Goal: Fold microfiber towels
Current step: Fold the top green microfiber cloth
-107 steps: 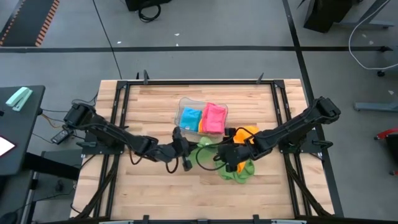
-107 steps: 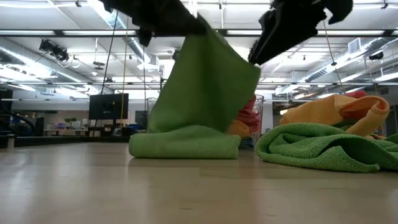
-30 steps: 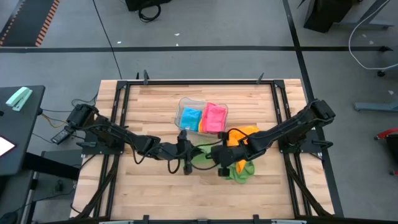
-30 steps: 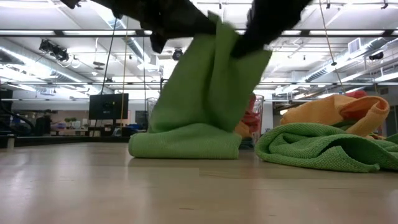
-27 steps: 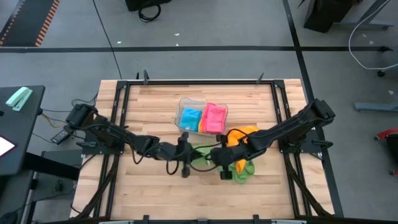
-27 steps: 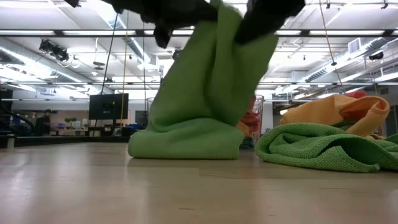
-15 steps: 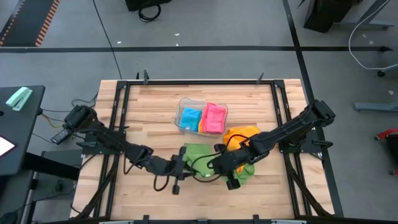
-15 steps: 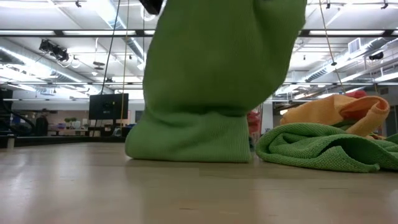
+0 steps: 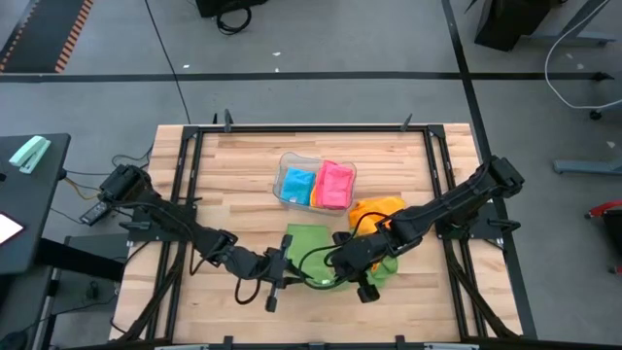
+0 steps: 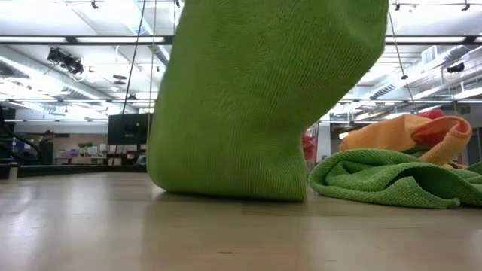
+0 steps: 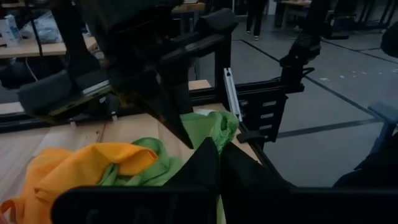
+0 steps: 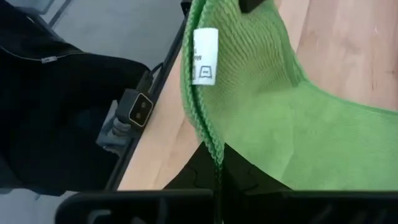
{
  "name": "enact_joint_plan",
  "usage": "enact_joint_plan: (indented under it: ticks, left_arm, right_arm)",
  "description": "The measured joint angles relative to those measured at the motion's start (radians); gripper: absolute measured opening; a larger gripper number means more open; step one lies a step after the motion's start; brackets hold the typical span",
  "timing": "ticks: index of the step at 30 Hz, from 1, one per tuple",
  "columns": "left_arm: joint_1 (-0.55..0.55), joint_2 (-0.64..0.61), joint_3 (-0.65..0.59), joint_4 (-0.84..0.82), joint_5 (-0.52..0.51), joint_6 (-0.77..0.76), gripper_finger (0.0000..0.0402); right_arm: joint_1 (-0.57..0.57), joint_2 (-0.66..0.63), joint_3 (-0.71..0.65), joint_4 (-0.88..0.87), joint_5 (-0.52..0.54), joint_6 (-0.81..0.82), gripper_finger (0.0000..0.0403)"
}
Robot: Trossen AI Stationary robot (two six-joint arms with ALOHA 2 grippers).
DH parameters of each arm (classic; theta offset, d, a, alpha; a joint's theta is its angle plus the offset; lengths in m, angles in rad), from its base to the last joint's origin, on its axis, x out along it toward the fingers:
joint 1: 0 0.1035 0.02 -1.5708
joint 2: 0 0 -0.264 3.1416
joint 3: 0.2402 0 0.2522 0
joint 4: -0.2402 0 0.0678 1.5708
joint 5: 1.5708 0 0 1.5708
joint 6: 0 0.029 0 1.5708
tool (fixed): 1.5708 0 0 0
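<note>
A green microfiber towel (image 9: 309, 243) hangs between my two grippers, and its lower fold (image 10: 226, 181) rests on the table. My left gripper (image 9: 289, 268) and my right gripper (image 9: 336, 266) are both shut on its raised edge, close together near the table's middle. A white care label (image 12: 204, 65) shows on the towel's hem. A second green towel (image 10: 384, 179) lies crumpled at the right, with an orange towel (image 9: 374, 210) behind it. Blue and pink towels lie in a clear tray (image 9: 288, 160). My left gripper pinches a bunched corner of the green towel's raised edge (image 11: 210, 132) between its two fingers, reaching in almost level. The towel hangs below it. My right gripper pinches the hemmed edge (image 12: 214, 155) a little below the care label, slanting down from the right. The cloth falls away slack, its lower fold on the table.
The second green towel (image 9: 387, 268) lies right under my right arm. The tray with the folded towels stands toward the far edge. Bare wood (image 9: 233, 311) lies along the near edge and on the left. A black frame (image 9: 194, 131) runs around the table.
Both grippers have moved toward the table's near edge and somewhat up, the left still shut and the right now closed on the green towel. Its raised edge has come nearer with them. The towel now stands taller and leans toward the near edge, its lower fold still on the table.
</note>
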Motion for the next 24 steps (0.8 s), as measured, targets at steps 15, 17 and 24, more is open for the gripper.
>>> enact_joint_plan:
  ticks: [15, 17, 24]
  left_arm:
    - [-0.066, 0.01, 0.003, -0.067, -0.003, -0.082, 0.0011]
    - [-0.084, 0.01, 0.022, -0.092, -0.013, -0.091, 0.002]
    - [-0.119, 0.002, 0.195, -0.39, -0.136, -0.034, 0.0009]
  right_arm:
    - [0.015, 0.154, 0.191, -0.183, 0.035, 0.012, 0.0004]
    - [0.015, 0.156, 0.212, -0.188, 0.035, 0.012, 0.0005]
    - [0.005, 0.154, 0.324, -0.235, 0.043, -0.073, 0.0007]
